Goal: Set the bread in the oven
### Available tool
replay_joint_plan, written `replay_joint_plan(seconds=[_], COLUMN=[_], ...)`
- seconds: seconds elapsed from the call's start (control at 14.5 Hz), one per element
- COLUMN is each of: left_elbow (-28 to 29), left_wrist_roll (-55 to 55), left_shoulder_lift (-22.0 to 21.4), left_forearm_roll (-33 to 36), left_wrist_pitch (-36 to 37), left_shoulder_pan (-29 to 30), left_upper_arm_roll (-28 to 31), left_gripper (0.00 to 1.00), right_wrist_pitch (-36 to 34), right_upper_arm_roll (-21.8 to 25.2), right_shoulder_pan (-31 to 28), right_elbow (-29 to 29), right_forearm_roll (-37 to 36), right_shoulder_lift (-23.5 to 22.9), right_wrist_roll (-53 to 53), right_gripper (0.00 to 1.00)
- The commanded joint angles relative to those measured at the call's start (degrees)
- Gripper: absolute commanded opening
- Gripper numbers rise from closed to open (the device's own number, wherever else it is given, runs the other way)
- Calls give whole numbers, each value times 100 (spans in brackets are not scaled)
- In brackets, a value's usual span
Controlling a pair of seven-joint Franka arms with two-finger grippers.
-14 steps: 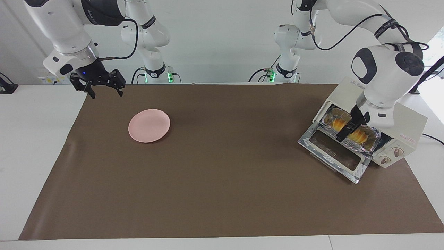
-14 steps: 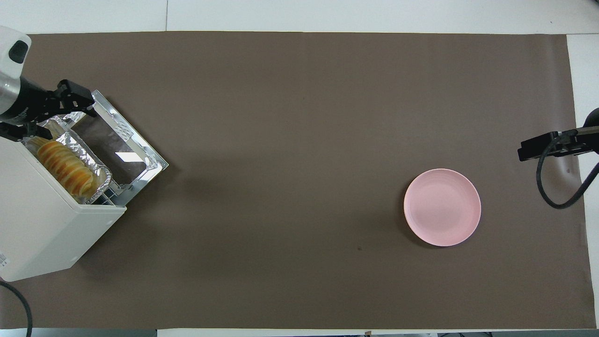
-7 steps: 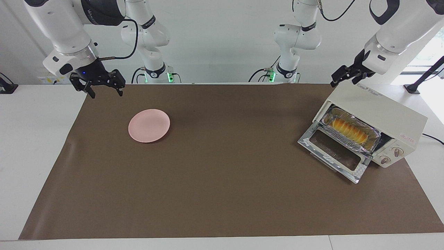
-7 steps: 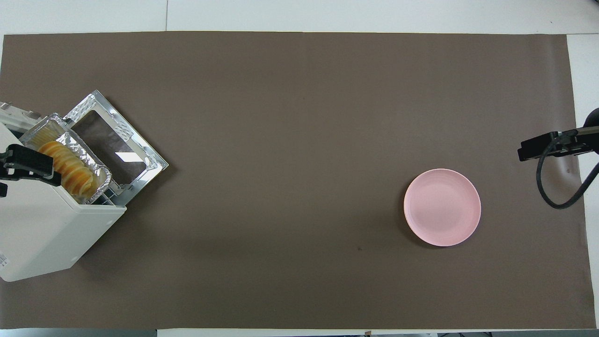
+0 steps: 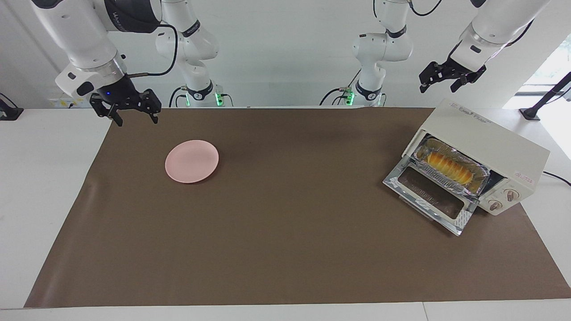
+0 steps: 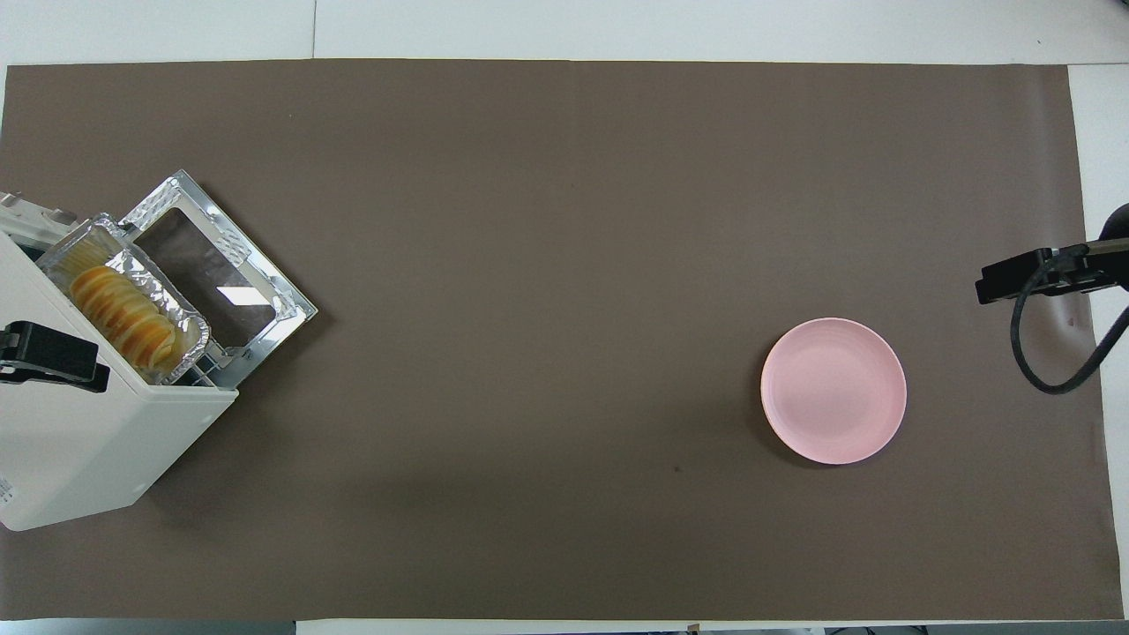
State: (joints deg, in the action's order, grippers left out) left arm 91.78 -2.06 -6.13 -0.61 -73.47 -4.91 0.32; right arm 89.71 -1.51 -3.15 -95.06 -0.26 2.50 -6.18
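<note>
Left gripper [image 5: 439, 79] now up over the oven [image 5: 486, 147], empty w/ fingers apart; a sec ago it was down at the bread [image 5: 447, 166] in the foil tray [image 5: 473, 189].

I see the bread [image 6: 119, 315] in its foil tray [image 6: 181, 310] inside the open oven [image 6: 79, 441]. My left gripper [image 6: 48, 354] hangs above the oven; the pink plate [image 6: 833, 390] sits well apart.

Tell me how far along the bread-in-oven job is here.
Done: the bread lies in its foil tray inside the oven. In hand: nothing; the left gripper is open above the oven, the right gripper waits open. Left: the oven door hangs open.
</note>
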Motion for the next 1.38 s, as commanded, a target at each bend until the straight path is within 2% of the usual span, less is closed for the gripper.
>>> replay_joint_plan(seconds=[0.0, 0.14, 0.21, 0.28, 0.62, 0.97, 1.31], left_elbow=[120, 391, 550, 569, 184, 121, 77], left_wrist_roll=[162, 92, 118, 118, 83, 39, 57], left_shoulder_lift=[68, -10, -80, -29, 287, 262, 279], left_forearm_roll=[53, 52, 52, 44, -27, 8, -27], left_wrist_pitch=[-255, -474, -885, -1002, -705, -625, -880], left_shoulder_pan=[316, 272, 306, 307, 394, 324, 289], left_upper_arm_roll=[-225, -217, -225, -225, -181, -199, -234], left_gripper=[100, 100, 100, 100, 100, 100, 100], right_wrist_pitch=[20, 20, 20, 20, 20, 20, 20], right_upper_arm_roll=[-60, -60, -60, -60, -60, -60, -60], right_shoulder_pan=[-98, -98, -98, -98, -98, -98, -98], right_elbow=[-101, -101, -101, -101, -101, -101, -101], right_forearm_roll=[78, 78, 78, 78, 78, 78, 78], right_shoulder_lift=[102, 110, 102, 102, 102, 102, 102], right_wrist_roll=[-76, -76, -76, -76, -76, -76, -76], right_gripper=[100, 100, 100, 100, 100, 100, 100])
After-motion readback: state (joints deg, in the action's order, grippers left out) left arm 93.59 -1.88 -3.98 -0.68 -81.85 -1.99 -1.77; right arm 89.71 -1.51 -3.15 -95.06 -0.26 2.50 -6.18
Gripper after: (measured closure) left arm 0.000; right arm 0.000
